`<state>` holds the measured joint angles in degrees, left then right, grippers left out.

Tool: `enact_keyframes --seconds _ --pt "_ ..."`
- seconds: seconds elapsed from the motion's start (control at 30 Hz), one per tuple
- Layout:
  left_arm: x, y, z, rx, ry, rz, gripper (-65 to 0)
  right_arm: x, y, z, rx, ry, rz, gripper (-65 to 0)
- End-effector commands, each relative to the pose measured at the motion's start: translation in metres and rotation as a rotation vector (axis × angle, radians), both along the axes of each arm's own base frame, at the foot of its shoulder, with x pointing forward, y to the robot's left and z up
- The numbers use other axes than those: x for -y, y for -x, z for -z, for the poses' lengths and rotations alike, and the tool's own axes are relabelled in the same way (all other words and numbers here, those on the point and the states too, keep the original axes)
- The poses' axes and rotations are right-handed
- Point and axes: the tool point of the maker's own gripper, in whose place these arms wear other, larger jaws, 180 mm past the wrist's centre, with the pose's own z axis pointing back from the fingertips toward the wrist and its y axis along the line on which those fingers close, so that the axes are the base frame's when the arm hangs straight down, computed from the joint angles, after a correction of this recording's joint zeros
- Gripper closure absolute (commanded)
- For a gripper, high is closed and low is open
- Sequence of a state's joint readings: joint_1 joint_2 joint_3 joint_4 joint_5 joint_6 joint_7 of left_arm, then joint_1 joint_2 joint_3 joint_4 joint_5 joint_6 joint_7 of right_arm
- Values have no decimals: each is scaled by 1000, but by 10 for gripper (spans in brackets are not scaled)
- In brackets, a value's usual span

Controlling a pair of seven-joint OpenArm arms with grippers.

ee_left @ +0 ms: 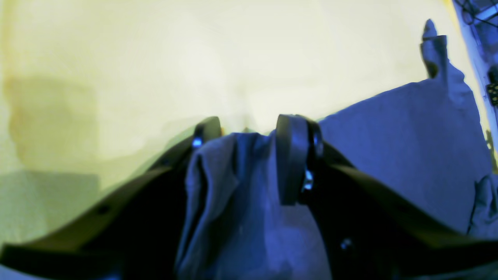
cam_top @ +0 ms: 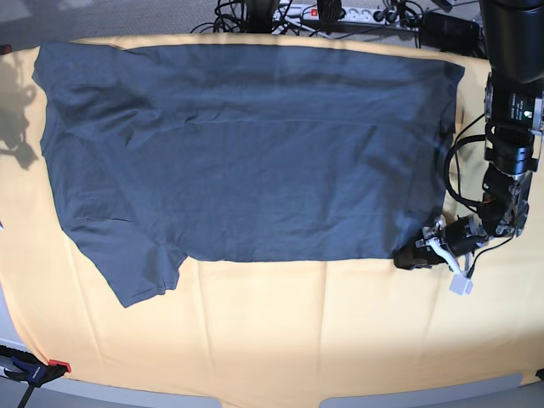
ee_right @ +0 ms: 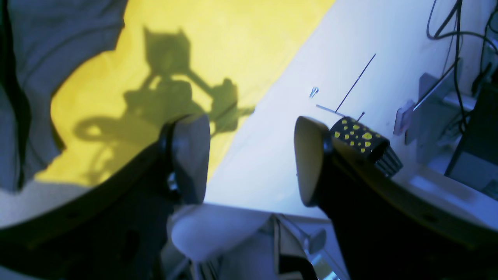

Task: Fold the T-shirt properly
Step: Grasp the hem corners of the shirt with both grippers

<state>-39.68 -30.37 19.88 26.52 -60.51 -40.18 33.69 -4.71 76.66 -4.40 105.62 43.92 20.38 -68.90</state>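
The dark slate-grey T-shirt [cam_top: 246,144] lies spread flat across the table, with one sleeve sticking out at the front left. My left gripper [cam_top: 410,257] sits low at the shirt's front right corner. In the left wrist view a bunch of that corner fabric [ee_left: 241,186] fills the gap between the fingers of the left gripper [ee_left: 249,136], which is closing on it. My right gripper [ee_right: 253,155] is open and holds nothing; it hovers over the border between the yellow cloth and the white tabletop. An edge of the T-shirt [ee_right: 31,77] lies to its left. The right gripper is outside the base view.
A pale orange-yellow cloth [cam_top: 297,331] covers the table under the shirt. Cables and a power strip [cam_top: 340,13] run along the back edge. A clamp [cam_top: 34,371] sits at the front left corner. White tabletop [ee_right: 272,136] and equipment with cables [ee_right: 459,97] lie beside the right gripper.
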Motion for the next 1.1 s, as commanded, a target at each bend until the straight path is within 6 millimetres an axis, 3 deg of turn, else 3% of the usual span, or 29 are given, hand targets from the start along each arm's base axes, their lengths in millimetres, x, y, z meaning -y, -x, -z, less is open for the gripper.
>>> enact_keyframes --seconds 0.0,0.07,0.17,0.3,0.37,0.5,0.57,0.67,0.8,0.9,0.97,1.07 --pt "-11 8 6 -43 -57 23 -150 4 -12 -13 70 25 1 -366" --pt "-21 7 2 -36 -59 1 0 -6 -27 -5 169 -13 5 -366" --pt "-38 7 3 -55 -84 -49 0 -22 -53 1 330 -89 37 -366" --pt "-41 8 1 -50 -88 -52 0 -26 -90 1 518 -185 176 -367" --pt "-42 6 0 -40 -85 -58 0 -31 -107 13 548 -276 246 -367" --pt "-41 5 -1 -31 -81 -62 0 -42 -134 55 513 -465 405 -367" --pt "-39 4 -1 -31 -78 -60 0 -40 -143 74 481 -517 482 -367" --pt "-36 4 0 -32 -74 -56 0 -24 -153 85 474 -478 521 -366" --pt "-35 4 1 -33 -75 -53 0 4 -161 69 491 -256 391 -366" --pt "-35 4 1 -33 -76 -53 0 21 -162 55 556 -193 470 -366" --pt "-35 4 1 -33 -76 -53 0 17 -164 56 559 -228 473 -366" --pt "-34 4 1 -32 -74 -53 0 -16 -167 72 499 -456 481 -378"
